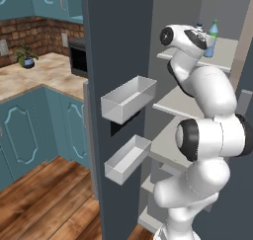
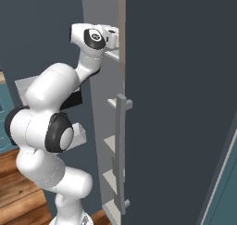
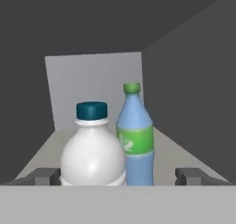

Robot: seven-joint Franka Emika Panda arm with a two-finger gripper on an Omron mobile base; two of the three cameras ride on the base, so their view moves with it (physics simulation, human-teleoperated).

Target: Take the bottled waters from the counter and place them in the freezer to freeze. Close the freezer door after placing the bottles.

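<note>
The gripper (image 3: pixel 120 176) is spread wide around the white bottle (image 3: pixel 93 154) without pinching it. The blue bottle (image 3: pixel 135 135) stands upright just beside it on the freezer shelf (image 1: pixel 223 50).

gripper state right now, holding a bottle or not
gripper: open, holding nothing; its fingertips stand wide either side of the white bottle, with the blue bottle beside it on the freezer shelf.

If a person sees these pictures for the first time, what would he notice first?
Probably the two bottles standing upright side by side on the upper freezer shelf: a whitish bottle with a dark cap and a blue bottle with a green cap. The open gripper flanks them, and the freezer door stands open, bins facing out.
</note>
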